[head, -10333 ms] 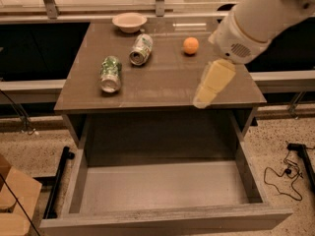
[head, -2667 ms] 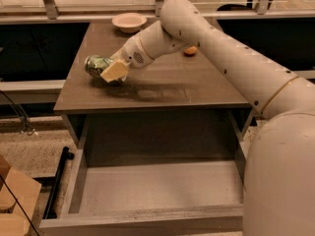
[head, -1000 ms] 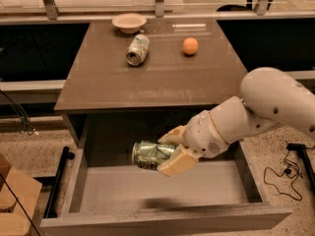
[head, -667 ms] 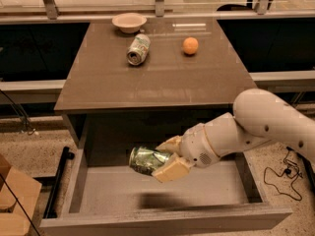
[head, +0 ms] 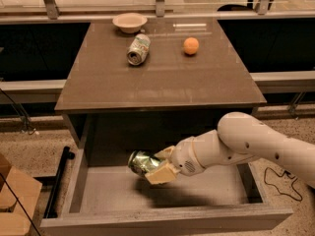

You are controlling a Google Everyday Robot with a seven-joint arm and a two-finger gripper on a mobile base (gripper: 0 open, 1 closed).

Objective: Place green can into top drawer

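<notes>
The green can (head: 141, 162), dark green with a silver end, lies on its side in my gripper (head: 160, 164), held a little above the floor of the top drawer (head: 167, 219). The drawer is pulled fully out below the cabinet top, a wide shallow grey box with a thick front panel. My gripper's tan fingers (head: 161, 173) are shut on the can's right end, and my white arm reaches in from the right. The can hangs over the drawer's left-middle part.
On the cabinet top (head: 162, 77) lie a paler can with a white and light-green label (head: 138, 49), an orange (head: 191, 45) and a small bowl (head: 129, 21). A cardboard box (head: 12, 198) stands at the lower left on the floor.
My gripper took the green can from the cabinet top and carried it down into the open drawer; over the last second it moved lower and slightly left.
</notes>
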